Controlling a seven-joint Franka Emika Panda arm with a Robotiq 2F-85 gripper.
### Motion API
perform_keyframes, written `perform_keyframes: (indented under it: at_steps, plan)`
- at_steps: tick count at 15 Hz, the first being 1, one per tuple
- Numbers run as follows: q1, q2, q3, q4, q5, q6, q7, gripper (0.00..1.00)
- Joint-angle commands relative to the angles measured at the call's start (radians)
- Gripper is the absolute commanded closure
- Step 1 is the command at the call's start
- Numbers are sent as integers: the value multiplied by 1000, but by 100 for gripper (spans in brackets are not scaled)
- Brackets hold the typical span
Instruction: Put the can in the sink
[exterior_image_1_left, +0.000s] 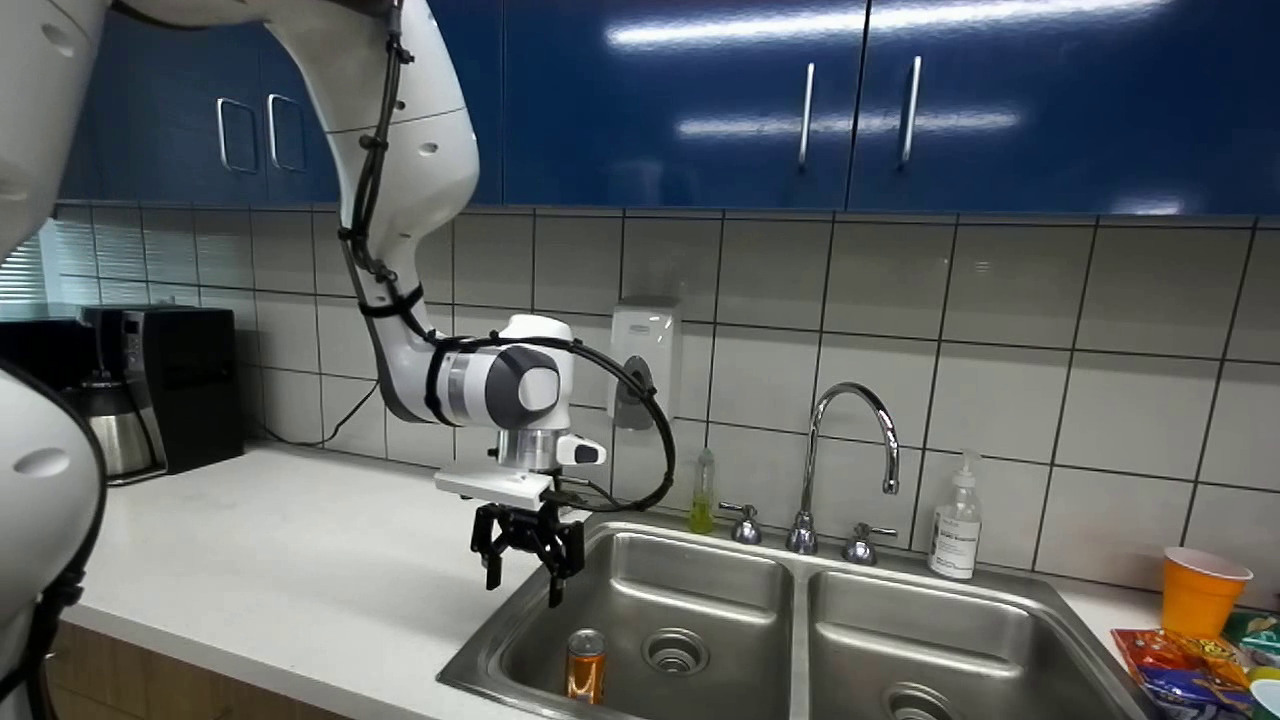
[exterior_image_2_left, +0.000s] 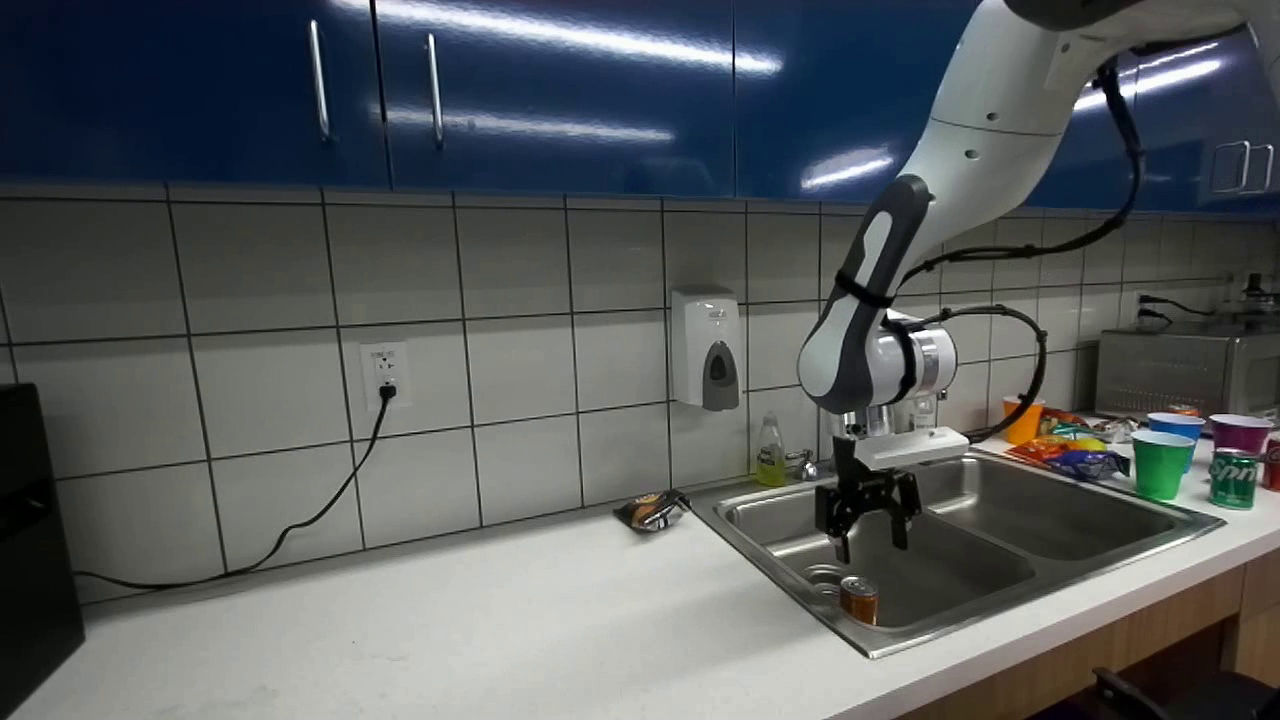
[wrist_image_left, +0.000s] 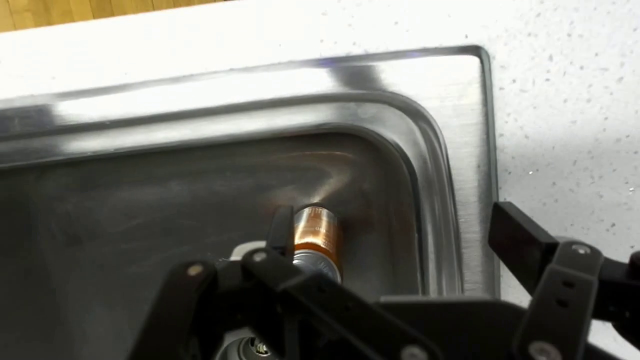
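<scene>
White counter (exterior_image_1_left: 300, 580) around sink (exterior_image_1_left: 800, 625), can (exterior_image_1_left: 585, 668) upright inside, gripper (exterior_image_1_left: 524, 592) spread above

Bent arm (exterior_image_1_left: 425, 190), downward jaws apart.

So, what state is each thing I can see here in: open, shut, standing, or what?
Pincer: open, holding nothing.
Sink: no standing water visible.
Orange-brown can: upright in the sink, not gripped; whether it's opened, can't tell.
Faucet: no water running.
Blue cabinet doors: shut.
Power plug: pushed into the outlet.
Orange cup: upright.
Green cup: upright.
Green can: upright.
Pump bottle: upright.
</scene>
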Motion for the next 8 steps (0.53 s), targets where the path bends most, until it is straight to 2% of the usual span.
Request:
perform_keyframes:
  at_steps: [1,8]
  plan:
    - [22,-154,-5,-111,-48,-34,55,0]
    - [24,-353,21,-254,-48,-82,69,0]
